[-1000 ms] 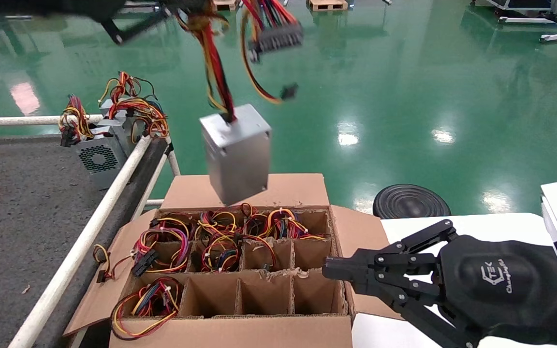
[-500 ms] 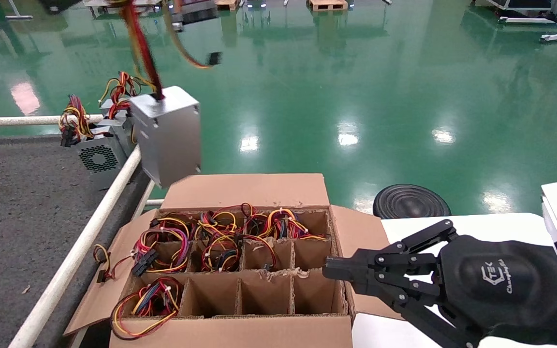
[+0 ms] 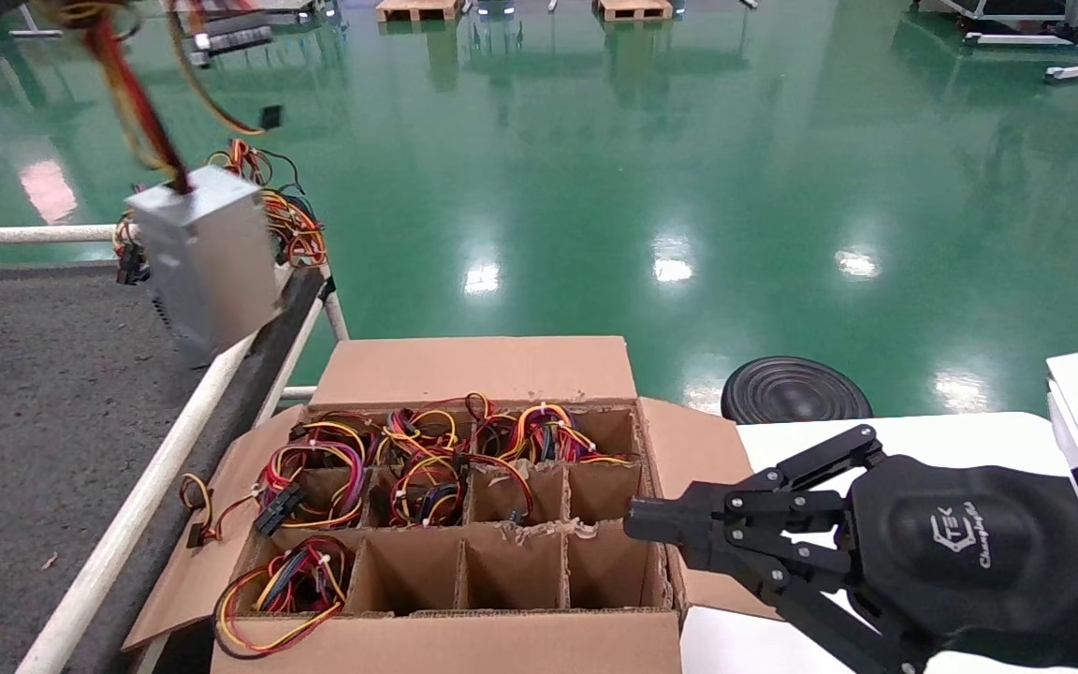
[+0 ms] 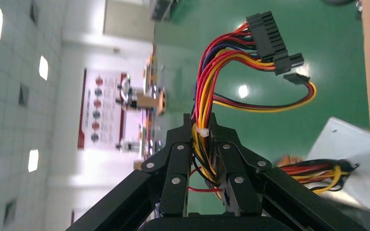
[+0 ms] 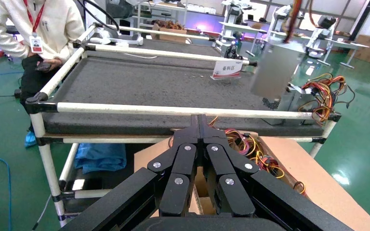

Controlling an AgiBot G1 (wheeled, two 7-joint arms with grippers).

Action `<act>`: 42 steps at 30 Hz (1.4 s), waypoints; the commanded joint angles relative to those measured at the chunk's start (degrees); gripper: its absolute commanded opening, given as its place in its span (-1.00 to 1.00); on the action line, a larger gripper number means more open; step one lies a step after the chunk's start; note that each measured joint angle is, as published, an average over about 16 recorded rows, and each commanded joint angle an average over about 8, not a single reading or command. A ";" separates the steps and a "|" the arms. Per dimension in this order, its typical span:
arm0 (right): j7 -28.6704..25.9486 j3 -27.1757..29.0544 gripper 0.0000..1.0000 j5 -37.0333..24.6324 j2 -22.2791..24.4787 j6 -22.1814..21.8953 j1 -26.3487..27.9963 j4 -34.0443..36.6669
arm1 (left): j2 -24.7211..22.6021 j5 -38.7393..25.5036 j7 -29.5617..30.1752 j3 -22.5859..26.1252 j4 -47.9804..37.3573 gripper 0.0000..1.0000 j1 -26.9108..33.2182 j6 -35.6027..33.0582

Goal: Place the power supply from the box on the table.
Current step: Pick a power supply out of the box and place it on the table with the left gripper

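Observation:
The power supply point(image 3: 207, 262), a plain silver-grey case, hangs by its red and yellow wires point(image 3: 132, 94) above the white rail at the table's point(image 3: 34, 393) far right corner. In the left wrist view my left gripper point(image 4: 201, 126) is shut on that wire bundle, with the case point(image 4: 351, 163) dangling below it. The gripper itself lies beyond the head view's top left. The brown box point(image 3: 473, 370) with its cardboard grid stands to the right of the table. My right gripper point(image 3: 637, 524) is shut and empty at the box's right edge, pointing across it point(image 5: 200, 119).
Several cells of the box hold wire bundles point(image 3: 427, 459). Other units with wires point(image 3: 286, 225) sit at the table's corner behind the hanging case. A person point(image 5: 33, 29) is at the table's left side in the right wrist view. A black disc point(image 3: 792, 388) lies on the floor; a white tabletop point(image 3: 969, 431) is under my right arm.
The power supply has swung left, from above the box's back cells to over the table's rail. The right arm has not moved.

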State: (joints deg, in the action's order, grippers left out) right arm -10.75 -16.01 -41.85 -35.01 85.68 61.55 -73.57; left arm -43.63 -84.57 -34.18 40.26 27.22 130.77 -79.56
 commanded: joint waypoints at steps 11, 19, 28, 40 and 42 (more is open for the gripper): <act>0.00 0.00 -1.00 0.00 0.00 0.00 0.00 0.00 | 2.63 -4.30 0.21 2.26 -4.96 -1.00 3.34 -0.02; 0.00 0.00 -1.00 0.00 0.00 0.00 0.00 0.00 | 3.68 -6.20 0.04 3.36 -7.82 -1.00 5.29 -0.58; 0.00 0.00 -1.00 0.00 0.00 0.00 0.00 0.00 | 4.94 -7.78 -0.45 4.10 -10.43 -1.00 7.07 -0.60; 0.00 0.00 -1.00 0.00 0.00 0.00 0.00 0.00 | 5.58 -9.12 -1.12 4.92 -13.09 -1.00 8.43 -0.77; 0.00 0.00 -1.00 0.00 0.00 0.00 0.00 0.00 | 5.74 -9.25 -1.20 5.04 -13.46 -1.00 8.42 -0.83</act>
State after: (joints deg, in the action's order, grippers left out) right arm -10.75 -16.01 -41.85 -35.01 85.68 61.55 -73.57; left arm -37.73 -93.79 -35.37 45.30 13.73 139.09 -80.41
